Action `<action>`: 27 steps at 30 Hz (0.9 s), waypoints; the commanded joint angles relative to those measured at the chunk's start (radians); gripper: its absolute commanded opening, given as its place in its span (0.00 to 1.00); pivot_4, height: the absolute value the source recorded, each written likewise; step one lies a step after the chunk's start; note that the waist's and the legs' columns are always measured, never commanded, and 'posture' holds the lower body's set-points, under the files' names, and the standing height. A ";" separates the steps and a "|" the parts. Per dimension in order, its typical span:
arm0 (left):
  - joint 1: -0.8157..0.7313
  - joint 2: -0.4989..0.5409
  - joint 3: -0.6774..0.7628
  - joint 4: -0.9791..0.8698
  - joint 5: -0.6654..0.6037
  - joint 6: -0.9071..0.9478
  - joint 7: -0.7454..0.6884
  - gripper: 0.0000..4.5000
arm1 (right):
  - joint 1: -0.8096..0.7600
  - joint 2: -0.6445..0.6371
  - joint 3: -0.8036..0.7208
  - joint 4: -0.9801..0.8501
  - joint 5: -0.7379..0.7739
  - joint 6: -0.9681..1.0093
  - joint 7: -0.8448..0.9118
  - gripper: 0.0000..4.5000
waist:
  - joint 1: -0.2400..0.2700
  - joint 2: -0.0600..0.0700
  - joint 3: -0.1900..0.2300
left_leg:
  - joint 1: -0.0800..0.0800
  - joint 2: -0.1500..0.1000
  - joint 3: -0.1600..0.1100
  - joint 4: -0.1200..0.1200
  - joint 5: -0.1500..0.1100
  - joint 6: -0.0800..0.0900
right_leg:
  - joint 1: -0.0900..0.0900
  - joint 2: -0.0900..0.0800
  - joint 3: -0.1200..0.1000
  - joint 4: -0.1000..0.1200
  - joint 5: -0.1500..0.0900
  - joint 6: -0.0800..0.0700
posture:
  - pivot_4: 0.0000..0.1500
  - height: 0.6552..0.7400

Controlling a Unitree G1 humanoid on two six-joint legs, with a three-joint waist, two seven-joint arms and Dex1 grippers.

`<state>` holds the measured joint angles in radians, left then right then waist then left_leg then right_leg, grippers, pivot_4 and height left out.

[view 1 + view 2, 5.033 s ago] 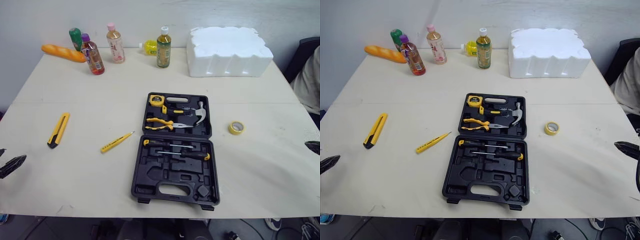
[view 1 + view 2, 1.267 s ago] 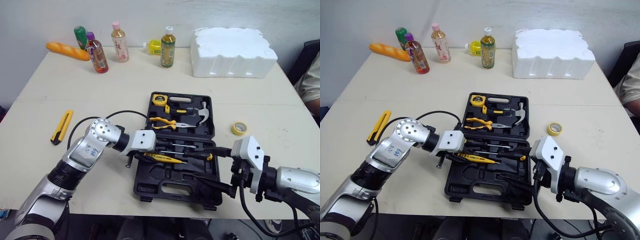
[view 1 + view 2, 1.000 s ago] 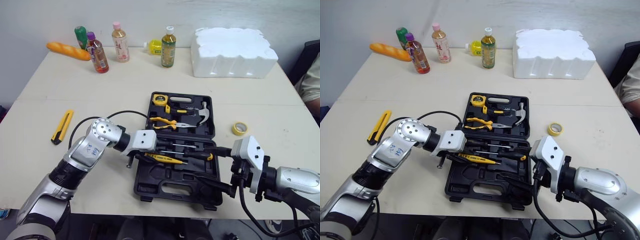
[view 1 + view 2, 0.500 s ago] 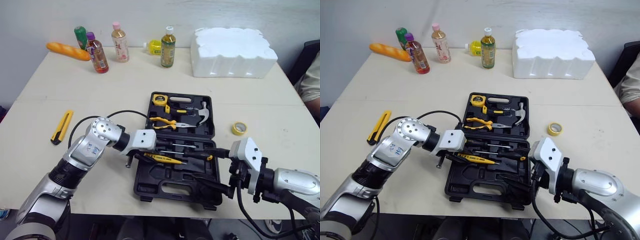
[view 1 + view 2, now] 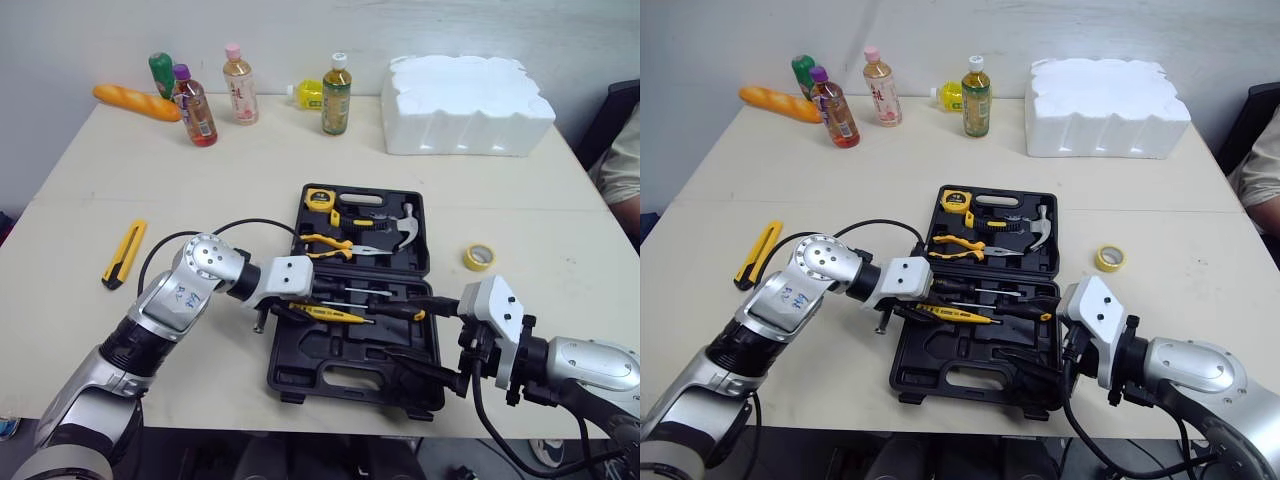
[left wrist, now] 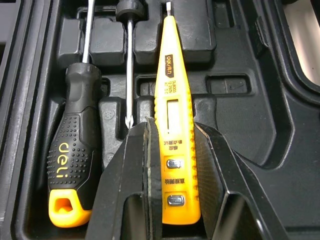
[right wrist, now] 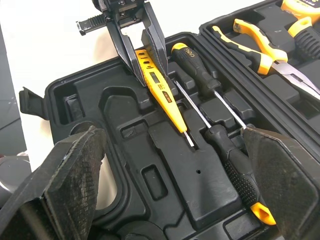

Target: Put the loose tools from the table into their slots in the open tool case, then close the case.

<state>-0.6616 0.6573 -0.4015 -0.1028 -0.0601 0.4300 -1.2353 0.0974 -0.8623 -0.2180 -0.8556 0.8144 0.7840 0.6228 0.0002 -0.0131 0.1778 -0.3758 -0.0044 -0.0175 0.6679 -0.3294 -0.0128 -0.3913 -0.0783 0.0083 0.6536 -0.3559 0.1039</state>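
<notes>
Pale wall behind, a cream table (image 5: 520, 180) carries an open black tool case (image 5: 300, 345) at its middle. The left gripper (image 6: 172, 135) clamps the rear of a yellow tester pen (image 6: 169, 100) between its two fingers. It holds the pen over the case's near half, just beside two black-handled screwdrivers (image 6: 75, 150) lying in their slots. Whether the pen is seated in its groove or just above it is hard to tell. The right gripper (image 7: 172, 135) hangs over the case's near right corner, fingers spread wide and holding nothing. A yellow utility knife (image 5: 123, 253) lies on the table well to the left, and a yellow tape roll (image 5: 477, 257) lies near the case's right side. Bottles (image 5: 336, 94) and a white foam block (image 5: 468, 104) line the far edge.
</notes>
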 commanded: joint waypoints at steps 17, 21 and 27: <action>0.080 -0.112 0.187 0.109 -0.274 -0.190 -0.116 0.79 | 0.014 -0.006 -0.024 -0.010 0.009 -0.023 0.025 1.00 | 0.000 0.000 0.000 | 0.000 0.000 0.000 0.001 0.000 0.000 | 0.000 0.000 0.000 0.000 0.000 0.000 | 1.00 1.00; 0.130 -0.126 0.196 0.157 -0.237 -0.280 -0.093 0.38 | 0.017 -0.003 -0.026 -0.017 0.010 -0.018 0.024 1.00 | -0.002 0.000 0.000 | 0.000 0.000 0.000 0.001 0.000 0.000 | 0.000 0.000 0.000 0.000 0.000 0.000 | 1.00 1.00; 0.152 -0.107 0.174 0.179 -0.195 -0.312 -0.087 0.01 | 0.025 -0.006 -0.032 -0.015 0.008 -0.020 0.030 1.00 | 0.000 0.000 0.000 | 0.001 0.000 0.000 0.001 0.000 0.000 | 0.000 -0.001 0.000 0.000 0.000 0.000 | 1.00 1.00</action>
<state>-0.5025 0.5514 -0.2250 0.0852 -0.2625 0.1307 -1.3298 0.1245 -0.8625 -0.2275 -0.8548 0.8141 0.7836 0.6435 -0.0003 -0.0134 0.1776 -0.3750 -0.0046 -0.0174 0.6690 -0.3293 -0.0130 -0.3915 -0.0789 0.0078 0.6534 -0.3558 0.1039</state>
